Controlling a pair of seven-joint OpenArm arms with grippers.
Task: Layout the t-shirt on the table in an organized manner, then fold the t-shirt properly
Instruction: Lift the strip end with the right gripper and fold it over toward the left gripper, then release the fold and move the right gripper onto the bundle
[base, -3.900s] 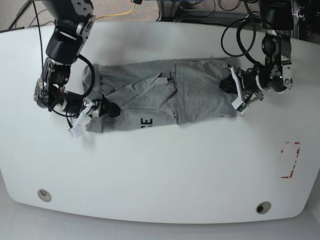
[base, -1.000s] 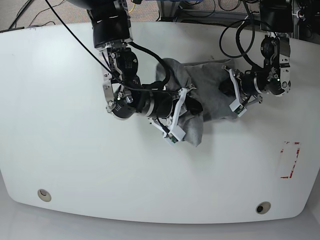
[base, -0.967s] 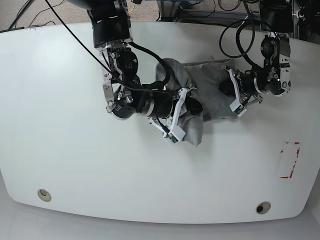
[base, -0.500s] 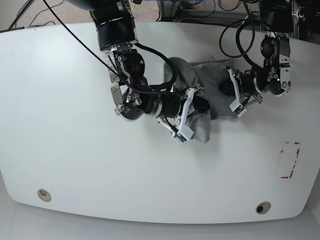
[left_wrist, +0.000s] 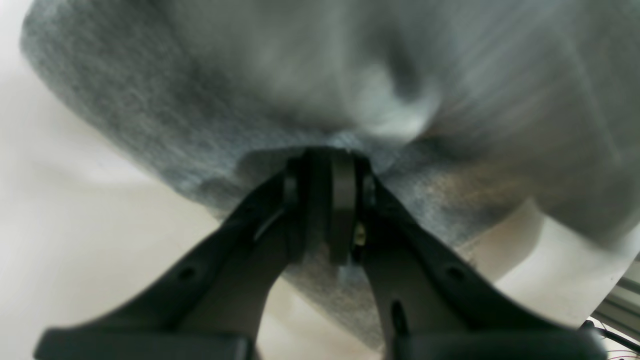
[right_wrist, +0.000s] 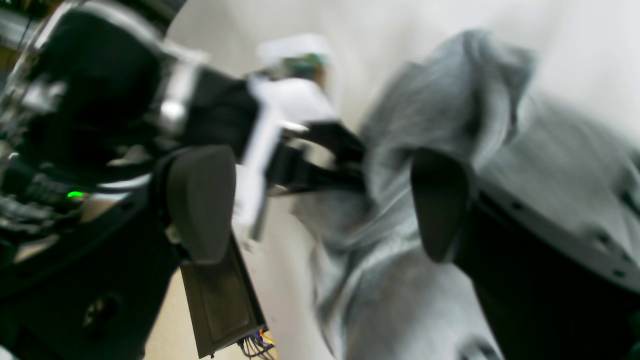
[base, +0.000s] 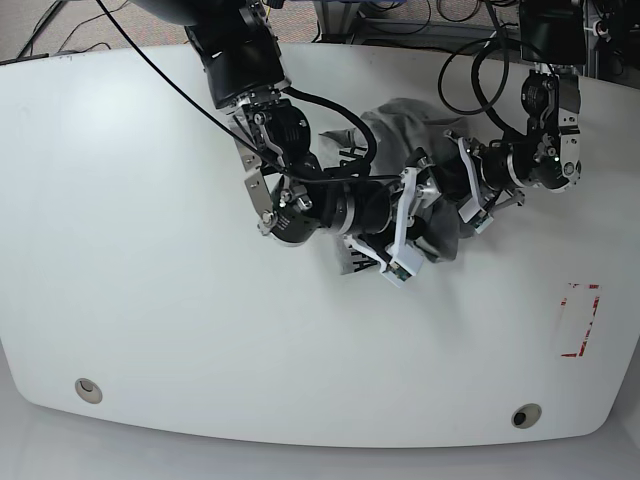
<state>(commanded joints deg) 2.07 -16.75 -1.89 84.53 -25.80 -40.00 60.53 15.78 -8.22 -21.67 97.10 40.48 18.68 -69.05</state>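
Much of the t-shirt (base: 400, 125) is hidden in the base view, bunched into a grey heap between the two arms near the far middle of the worktop (base: 150, 330), and both wrist views are blurred. Some black lettering can be partly read by the left gripper. Left hand (left_wrist: 330, 210), seen sharp enough in its own camera, has its jaws pressed together on a pinch of grey cloth, the fabric bulging above the fingertips and draping to both sides. Right hand (right_wrist: 320, 200) shows its two dark pads standing wide apart, with folds of t-shirt (right_wrist: 425, 150) between and behind them; the left arm's white and black wrist crowds the left of that view, very close. In the base view the two hands sit just beside each other over the heap, so there's little room between them. Plenty of bare worktop lies on the near side and far out to the left. Red tape outline (base: 580, 320) sits well apart near the right edge, two small holes (base: 88, 388) near the front edge.
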